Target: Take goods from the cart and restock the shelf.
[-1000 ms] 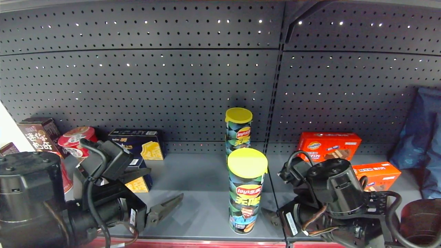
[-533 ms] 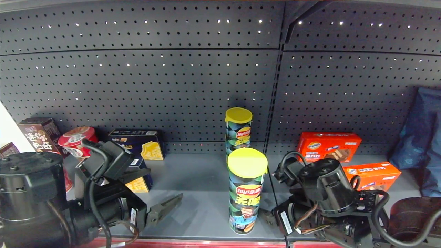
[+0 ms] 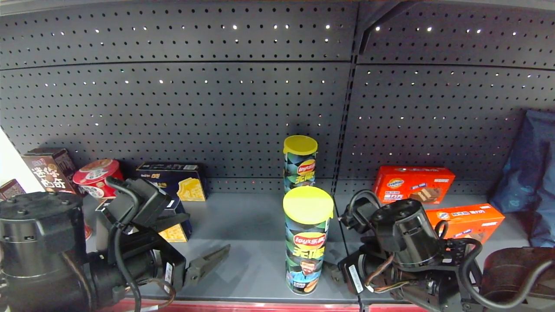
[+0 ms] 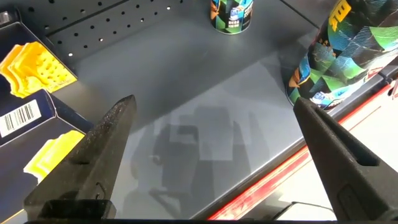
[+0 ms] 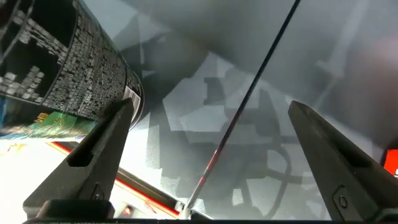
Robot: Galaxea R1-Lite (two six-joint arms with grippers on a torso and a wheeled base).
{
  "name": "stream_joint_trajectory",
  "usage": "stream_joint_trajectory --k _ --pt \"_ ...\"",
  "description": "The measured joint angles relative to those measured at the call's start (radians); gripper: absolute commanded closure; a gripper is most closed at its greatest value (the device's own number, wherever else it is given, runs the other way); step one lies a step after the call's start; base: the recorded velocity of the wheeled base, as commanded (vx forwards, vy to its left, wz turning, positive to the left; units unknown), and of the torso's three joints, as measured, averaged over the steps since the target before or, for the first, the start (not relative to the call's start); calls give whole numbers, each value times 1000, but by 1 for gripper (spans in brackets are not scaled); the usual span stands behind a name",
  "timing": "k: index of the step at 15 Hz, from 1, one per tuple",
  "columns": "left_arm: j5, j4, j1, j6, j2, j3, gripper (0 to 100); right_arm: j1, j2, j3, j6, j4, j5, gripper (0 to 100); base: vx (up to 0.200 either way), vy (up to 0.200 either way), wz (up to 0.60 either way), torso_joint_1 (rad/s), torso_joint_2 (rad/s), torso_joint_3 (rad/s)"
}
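- Starting at the far left of the shelf point(image 3: 251, 234), I see a brown box point(image 3: 47, 171) standing against the back, with a red cup point(image 3: 97, 173) just beside it.
- Next come two dark blue boxes point(image 3: 173, 177) with yellow print, one behind the other.
- My left claw point(image 4: 211, 109) hangs low over the bare shelf in front of those boxes. It is spread wide and holds nothing.
- In the middle the front can point(image 3: 308, 247) stands upright near the shelf's front edge, yellow lid on top. The rear can point(image 3: 300, 167) stands upright straight behind it, close to the back panel and apart from it.
- My right claw point(image 5: 211, 107) sits low just to the right of the front can, gaping wide and empty. The can is just beside one finger, outside the gap, and I cannot tell whether they touch.
- Further right lie two orange boxes point(image 3: 412, 184), one nearer the front than the other.
- A blue bag point(image 3: 531, 173) leans at the far right.
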Motion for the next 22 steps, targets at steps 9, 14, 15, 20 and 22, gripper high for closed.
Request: stream_joint_trajectory --k 9,14,15,20,22 --pt "3 -2 1 0 -2 9 0 -2 -51 42 0 1 -3 0 0 0 0 0 0 0" --pt "69 51 12 10 -117 8 0 -44 -236 54 0 0 -7 0 0 0 0 0 0 0" --pt "72 67 38 10 -153 17 0 -67 -279 62 0 0 -7 0 0 0 0 0 0 0" --pt "81 124 264 11 -418 100 0 -322 -531 152 -20 -13 5 0 0 0 0 0 0 0" --pt "95 175 315 13 -544 151 0 -399 -663 236 -38 1 7 0 0 0 0 0 0 0"
